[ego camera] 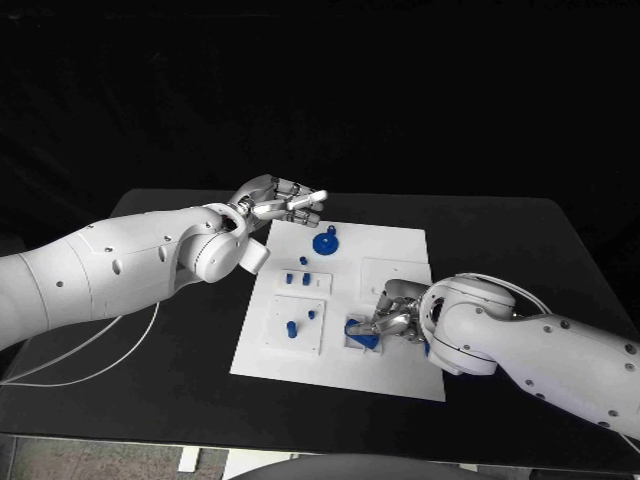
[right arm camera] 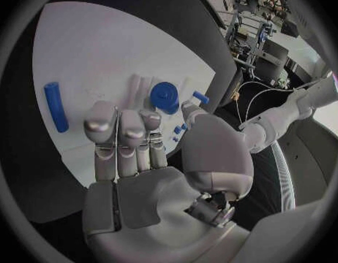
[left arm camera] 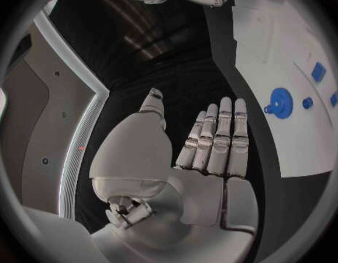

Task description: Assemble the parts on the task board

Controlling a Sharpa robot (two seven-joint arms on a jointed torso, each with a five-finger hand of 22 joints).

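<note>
**Right hand above the board, left hand held clear**

The right hand [ego camera: 394, 318] is held above the task board [ego camera: 392, 370], fingers [right arm camera: 119, 135] pressed together over a blue part [ego camera: 361, 338]; whether they pinch it cannot be told. The left hand [ego camera: 280, 204] hovers beyond the board's far corner, fingers [left arm camera: 221, 135] straight and empty, likely leaving room. A round blue part [ego camera: 325, 242] sits just beside them.
</note>
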